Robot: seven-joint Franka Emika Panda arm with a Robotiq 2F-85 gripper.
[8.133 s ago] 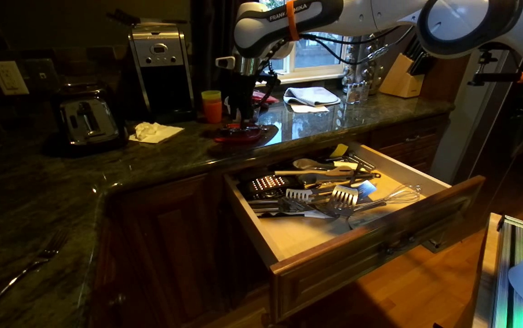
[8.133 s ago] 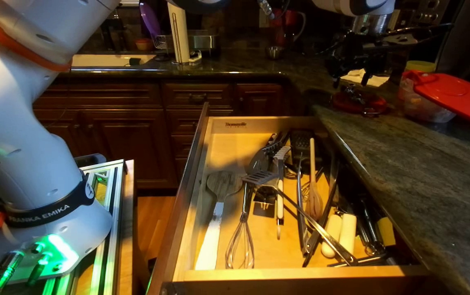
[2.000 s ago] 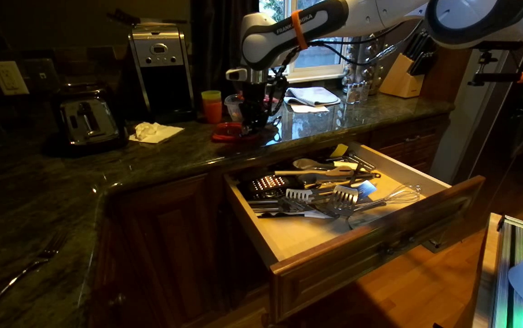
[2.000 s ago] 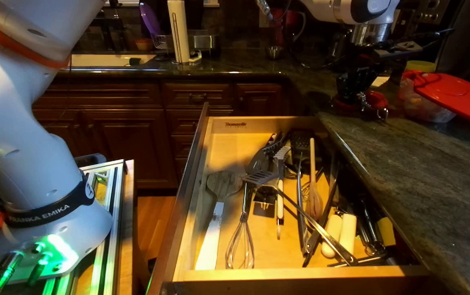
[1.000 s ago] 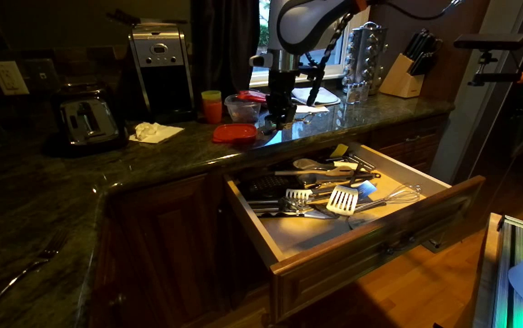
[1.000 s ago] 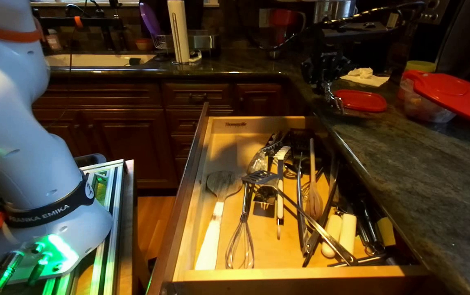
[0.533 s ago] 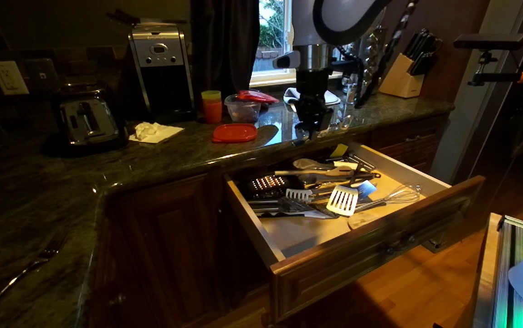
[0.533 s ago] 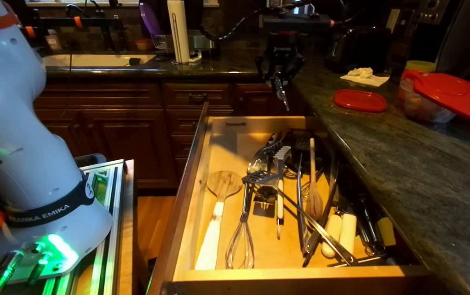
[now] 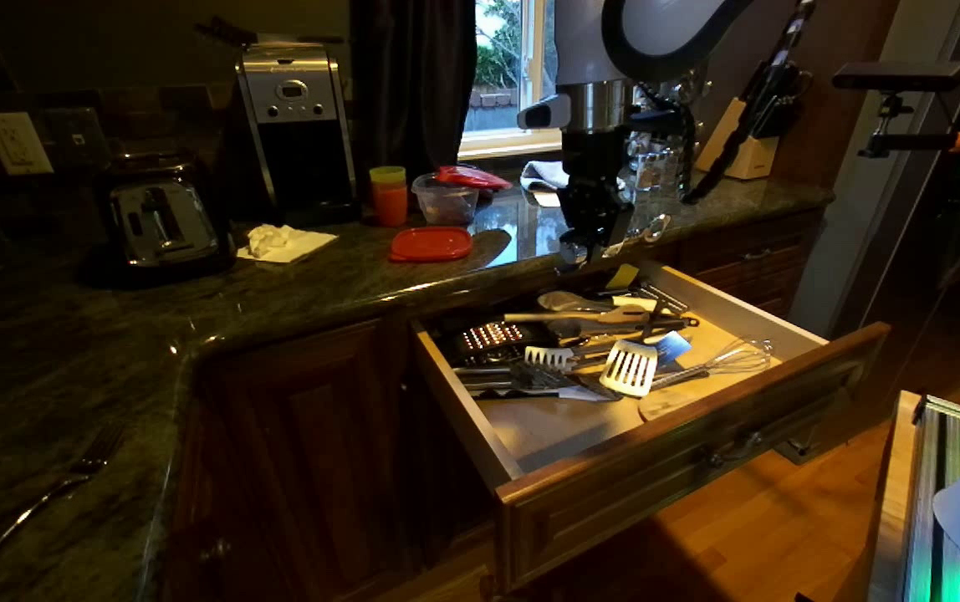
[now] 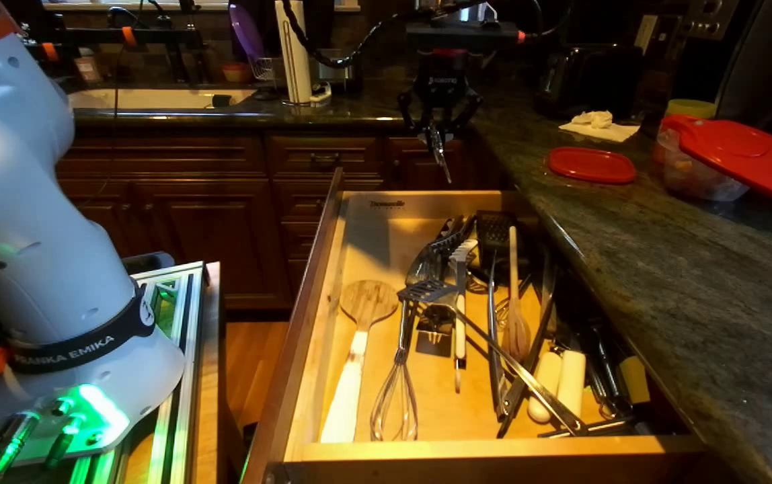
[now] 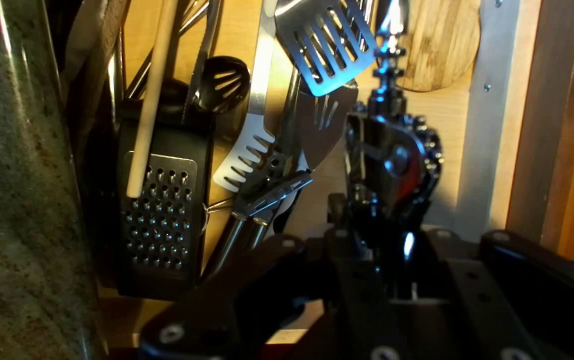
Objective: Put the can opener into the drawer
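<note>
The can opener (image 11: 392, 155), a shiny metal tool with a ridged shaft, points away from my gripper in the wrist view. My gripper (image 10: 434, 131) is shut on it, and the far end of the can opener (image 10: 445, 167) hangs below the fingers. The pulled-out drawer (image 9: 697, 447) lies underneath, its inner end wall (image 10: 419, 205) just below the tool in an exterior view. In the wrist view the tool is over the drawer's bare floor, beside the utensils. Its gripped part is dark and mostly hidden by the fingers.
In the drawer lie a black grater (image 11: 157, 225), a slotted turner (image 11: 327, 45), a whisk (image 10: 396, 396) and a wooden paddle (image 10: 367, 302). The stone counter (image 10: 668, 269) overhangs one side. A red lid (image 9: 431, 244) and a clear container (image 9: 445, 201) stand on it.
Earlier my gripper was open above the can opener on the red lid. It has shut on it, lifted it and carried it from the counter to above the drawer's end.
</note>
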